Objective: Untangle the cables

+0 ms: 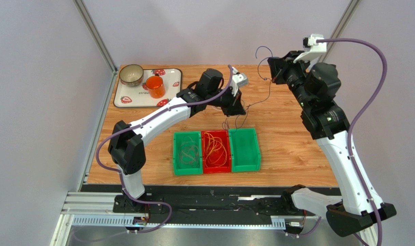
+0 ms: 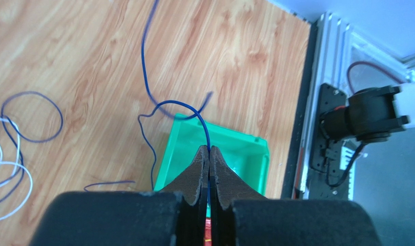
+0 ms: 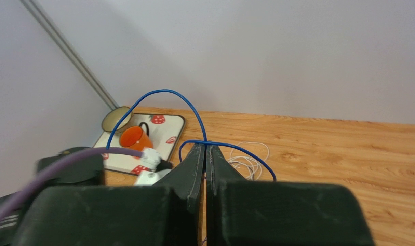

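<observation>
A thin dark-blue cable (image 1: 269, 84) is strung between my two grippers above the table's far middle. My left gripper (image 1: 234, 109) is shut on the blue cable (image 2: 200, 122), which leaves its fingertips (image 2: 209, 149) and loops over the table. The right gripper (image 1: 270, 68) is raised higher at the far right and is shut on the same blue cable (image 3: 166, 92), which arches out past its tips (image 3: 205, 146). More white cables (image 2: 0, 165) and a dark loop (image 2: 34, 116) lie loose on the wood. Orange cables (image 1: 216, 147) fill the red bin, and grey-white cables (image 1: 188, 154) lie in the left green bin.
Three bins stand side by side near the front: left green bin (image 1: 187, 172), red bin (image 1: 215, 170), and right green bin (image 1: 244, 151), which sits under my left gripper. A strawberry tray (image 1: 169, 76) at the far left holds a bowl (image 1: 131, 75) and an orange cup (image 1: 154, 86).
</observation>
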You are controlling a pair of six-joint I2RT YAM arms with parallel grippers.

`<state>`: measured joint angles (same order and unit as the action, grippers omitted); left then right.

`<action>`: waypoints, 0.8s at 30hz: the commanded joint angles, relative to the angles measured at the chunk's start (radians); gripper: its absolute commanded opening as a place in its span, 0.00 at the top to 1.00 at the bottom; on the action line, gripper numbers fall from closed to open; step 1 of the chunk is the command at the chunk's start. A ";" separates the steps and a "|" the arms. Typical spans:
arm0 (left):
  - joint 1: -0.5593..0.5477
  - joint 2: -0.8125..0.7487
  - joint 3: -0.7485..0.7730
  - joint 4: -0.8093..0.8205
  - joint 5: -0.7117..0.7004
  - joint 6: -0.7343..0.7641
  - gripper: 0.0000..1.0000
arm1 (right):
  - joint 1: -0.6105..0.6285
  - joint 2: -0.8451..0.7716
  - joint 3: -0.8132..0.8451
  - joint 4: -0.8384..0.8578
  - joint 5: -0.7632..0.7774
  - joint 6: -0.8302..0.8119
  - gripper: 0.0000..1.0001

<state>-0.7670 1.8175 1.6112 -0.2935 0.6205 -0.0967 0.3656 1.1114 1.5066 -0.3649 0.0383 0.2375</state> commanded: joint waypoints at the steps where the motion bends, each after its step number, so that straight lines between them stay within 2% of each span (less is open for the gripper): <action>1: -0.009 -0.067 0.090 0.026 0.085 -0.049 1.00 | 0.001 0.045 -0.040 0.058 0.101 0.063 1.00; 6: -0.008 -0.053 0.131 0.137 0.220 -0.156 1.00 | 0.001 0.105 -0.085 0.103 0.072 0.079 1.00; 11: -0.008 -0.064 0.176 0.188 0.257 -0.224 1.00 | 0.001 0.156 -0.092 0.098 0.185 0.040 1.00; 19: -0.009 -0.136 0.164 0.249 0.231 -0.302 1.00 | -0.022 0.244 0.023 0.015 0.426 0.032 1.00; 24: -0.011 -0.185 0.133 0.264 0.196 -0.327 1.00 | -0.042 0.243 0.061 -0.011 0.477 0.057 1.00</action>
<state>-0.7708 1.7226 1.7439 -0.1066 0.8288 -0.3805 0.3389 1.3727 1.5066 -0.3664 0.4061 0.2802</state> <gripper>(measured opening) 0.009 0.009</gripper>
